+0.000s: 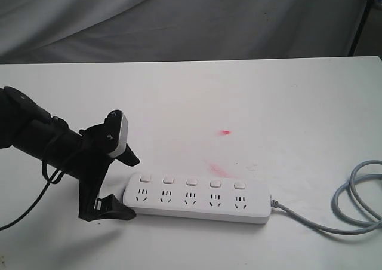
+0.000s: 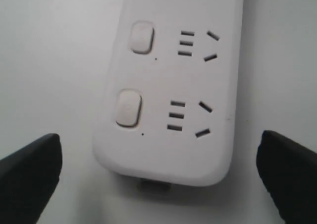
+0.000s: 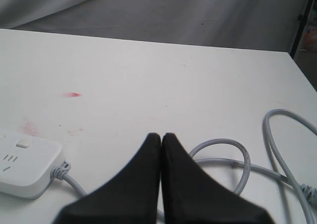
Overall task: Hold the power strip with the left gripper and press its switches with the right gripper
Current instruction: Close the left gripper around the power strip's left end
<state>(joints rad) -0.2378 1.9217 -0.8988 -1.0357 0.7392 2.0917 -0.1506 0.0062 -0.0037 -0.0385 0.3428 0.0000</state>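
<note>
The white power strip (image 1: 200, 197) lies flat near the table's front, its five switches (image 1: 191, 181) in a row along the far side, its grey cord (image 1: 352, 204) looping off to the right. My left gripper (image 1: 119, 183) is open at the strip's left end, one finger beyond it and one in front, not touching. In the left wrist view the strip's rounded end (image 2: 168, 110) sits between the two spread fingertips (image 2: 29, 169). My right gripper (image 3: 161, 136) is shut, empty, hovering above the cord (image 3: 233, 159); it is outside the exterior view.
The white table (image 1: 239, 103) carries faint red marks (image 1: 225, 132) behind the strip. A grey cloth backdrop hangs behind the table. A black stand leg (image 1: 361, 19) stands at the far right corner. The cord's loop lies near the table's right edge.
</note>
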